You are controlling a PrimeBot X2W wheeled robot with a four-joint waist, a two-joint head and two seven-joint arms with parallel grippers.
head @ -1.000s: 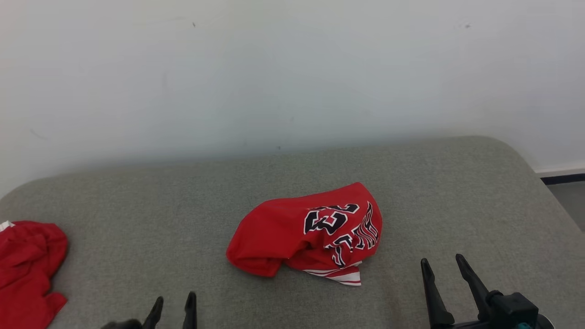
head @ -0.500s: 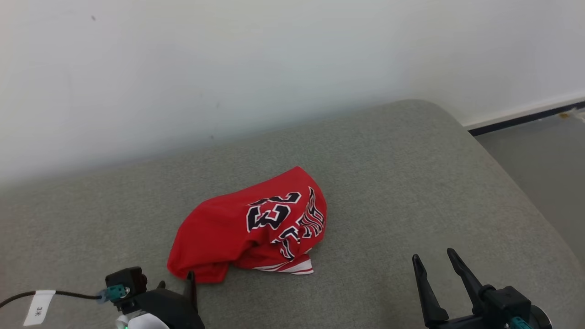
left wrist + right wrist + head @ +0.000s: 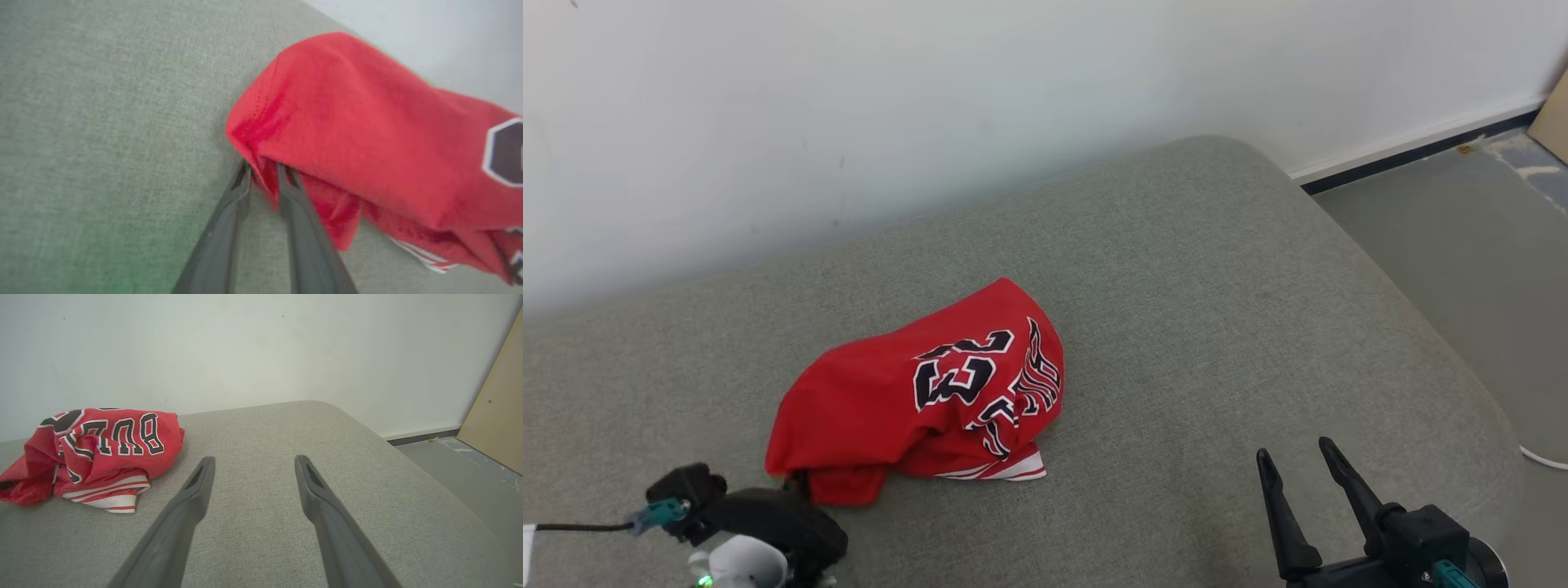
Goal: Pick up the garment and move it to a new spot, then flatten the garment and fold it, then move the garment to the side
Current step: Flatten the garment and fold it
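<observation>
- Garment [image 3: 915, 400] sits crumpled lower-left of centre, on the couch [image 3: 1217, 286].
- Left gripper [image 3: 263, 173] straddles a fold at its edge (can't tell if clamped yet); right gripper [image 3: 1293, 449] gapes empty, lower right.
- Pick-up step, I'd say: next needs a firm pinch, then a lift.

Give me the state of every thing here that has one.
Jersey, crumpled in a heap on the cushion, not flattened.
Left gripper, fingers either side of a jersey fold; grip unclear.
Right gripper, open, empty, over bare cushion.
</observation>
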